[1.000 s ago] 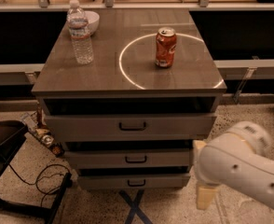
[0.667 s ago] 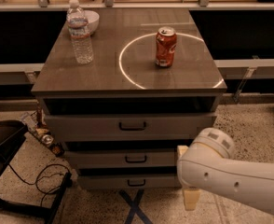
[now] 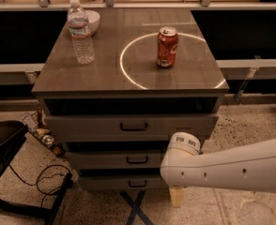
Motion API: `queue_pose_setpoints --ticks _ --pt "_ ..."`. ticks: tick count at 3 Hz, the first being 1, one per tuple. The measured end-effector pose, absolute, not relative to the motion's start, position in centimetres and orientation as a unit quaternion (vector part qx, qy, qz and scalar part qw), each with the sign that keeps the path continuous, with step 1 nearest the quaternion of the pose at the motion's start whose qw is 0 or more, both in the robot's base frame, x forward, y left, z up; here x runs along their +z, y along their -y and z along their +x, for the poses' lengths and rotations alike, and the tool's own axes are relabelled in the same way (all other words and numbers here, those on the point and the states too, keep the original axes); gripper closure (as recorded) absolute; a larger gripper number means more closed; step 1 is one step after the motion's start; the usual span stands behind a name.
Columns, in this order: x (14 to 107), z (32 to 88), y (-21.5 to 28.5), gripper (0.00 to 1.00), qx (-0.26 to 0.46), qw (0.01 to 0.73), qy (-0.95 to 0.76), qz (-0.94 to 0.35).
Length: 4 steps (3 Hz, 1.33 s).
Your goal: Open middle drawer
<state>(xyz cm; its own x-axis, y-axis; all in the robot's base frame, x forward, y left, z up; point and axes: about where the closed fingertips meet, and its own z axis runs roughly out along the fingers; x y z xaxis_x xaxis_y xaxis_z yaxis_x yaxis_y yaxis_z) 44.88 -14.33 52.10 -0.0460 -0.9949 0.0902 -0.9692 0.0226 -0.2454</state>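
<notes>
The wood-topped cabinet (image 3: 128,74) has three alike grey drawers. The middle drawer (image 3: 105,160) is the second one, with a flat front and a small dark bar handle (image 3: 137,160); it sits pushed in. My white arm (image 3: 232,168) reaches in from the right, low in front of the cabinet. My gripper (image 3: 176,197) hangs below the wrist, near the floor, in front of the bottom drawer's right end and lower right of the middle drawer's handle. It touches no drawer.
On the cabinet top stand a water bottle (image 3: 80,32), a white bowl (image 3: 93,19) and a red soda can (image 3: 167,47) inside a ring of light. A dark chair (image 3: 2,144), cables (image 3: 44,182) and small bottles (image 3: 46,137) lie at the left. Blue tape (image 3: 135,211) marks the floor.
My arm has swung left across the lower right, closer to the cabinet's front. The drawers and the things on top have not moved.
</notes>
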Motion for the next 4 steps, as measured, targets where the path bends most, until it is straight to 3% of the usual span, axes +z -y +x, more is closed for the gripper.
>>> queue_pose_setpoints --ticks 2,4 --pt "50.8 45.4 13.5 0.00 -0.105 0.068 -0.719 -0.684" --pt "44.7 47.9 9.5 0.00 -0.035 0.113 -0.692 -0.712"
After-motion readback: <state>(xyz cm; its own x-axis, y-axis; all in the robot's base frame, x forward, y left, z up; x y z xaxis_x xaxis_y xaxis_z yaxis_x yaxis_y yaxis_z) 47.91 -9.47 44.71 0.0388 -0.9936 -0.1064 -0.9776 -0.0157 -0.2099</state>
